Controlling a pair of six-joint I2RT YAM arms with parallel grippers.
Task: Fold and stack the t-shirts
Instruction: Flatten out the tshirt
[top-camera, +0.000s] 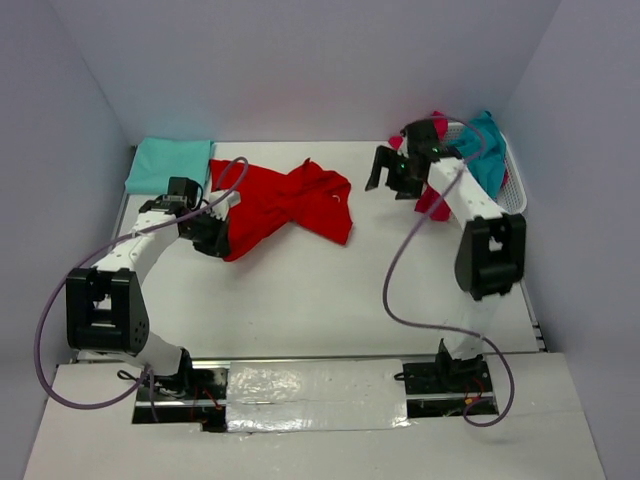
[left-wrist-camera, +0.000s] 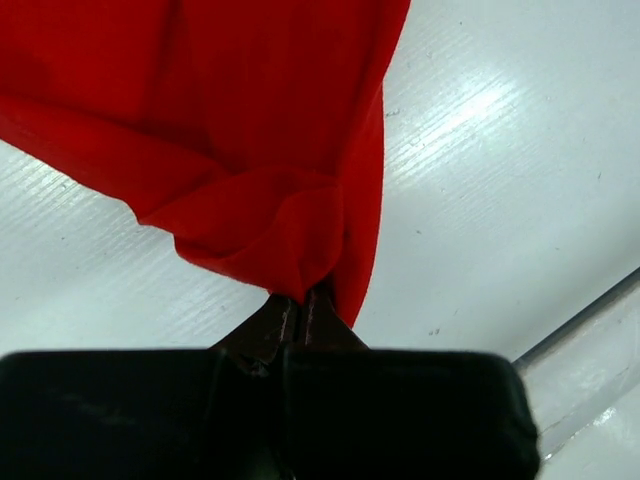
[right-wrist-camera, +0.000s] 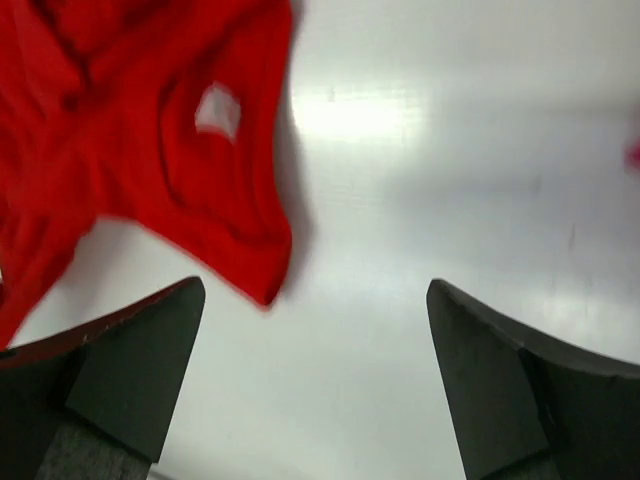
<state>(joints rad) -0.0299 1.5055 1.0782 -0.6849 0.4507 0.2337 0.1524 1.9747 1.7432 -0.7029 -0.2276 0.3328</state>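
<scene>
**A:** The white surface (top-camera: 330, 300) has pale grey walls around it. Where is the red t-shirt?

**B:** The red t-shirt (top-camera: 290, 205) lies crumpled on the left-middle part of the surface. Its near left edge is bunched together, and the left end effector (top-camera: 218, 245) has its fingers pressed closed on this fold of red cloth.

**A:** And the other t-shirts?

**B:** A folded teal t-shirt (top-camera: 168, 165) lies flat in the far left corner, just beside the red one. A teal shirt (top-camera: 487, 150) and a pink shirt (top-camera: 437, 120) are heaped in the white basket (top-camera: 515, 190) at the far right.

**A:** What does the right arm do?

**B:** The right end effector (top-camera: 392, 175) hangs above the surface between the red t-shirt and the basket. Its fingers are spread wide and hold nothing. In its wrist view I see bare surface between them, and the collar part of the red t-shirt to the left.
</scene>
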